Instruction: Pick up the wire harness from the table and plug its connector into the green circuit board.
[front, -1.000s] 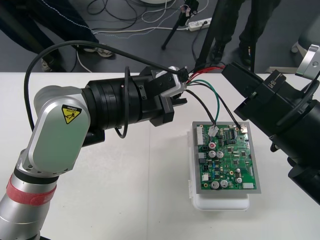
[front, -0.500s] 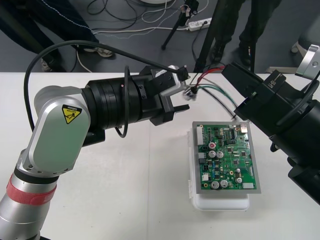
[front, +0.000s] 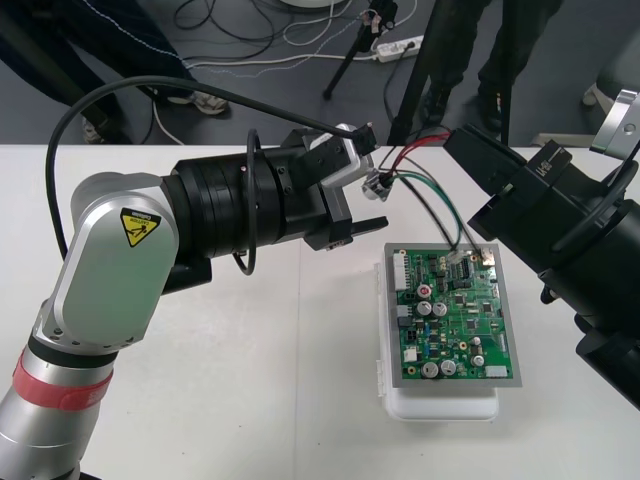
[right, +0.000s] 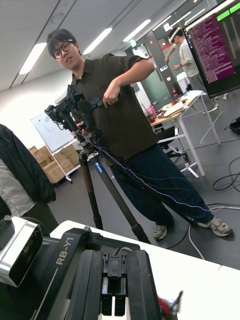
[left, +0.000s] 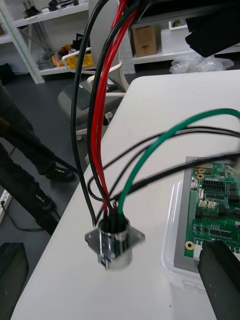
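Note:
The green circuit board (front: 455, 310) lies on its white base (front: 440, 405) at the table's right. The harness hangs in the air above the board's far edge. Its metal socket (front: 378, 183) dangles between the fingers of my left gripper (front: 369, 179), which is open and not touching it. In the left wrist view the socket (left: 114, 242) hangs just above the table, with a finger (left: 222, 280) on either side of it. Red and black wires (front: 415, 143) rise to my right gripper (front: 452, 140), shut on them. Green and black wires (front: 440, 205) loop down to the board's far edge; the white plug shows there.
My left arm's thick links (front: 120, 260) cover the table's left half. The right arm's dark body (front: 560, 220) hangs over the board's far right corner. The table's far edge (front: 230, 147) runs just behind both grippers.
My left gripper's fingers have spread apart and let go of the socket, which now dangles between them. The wire loop has shifted right, toward the board's far right corner.

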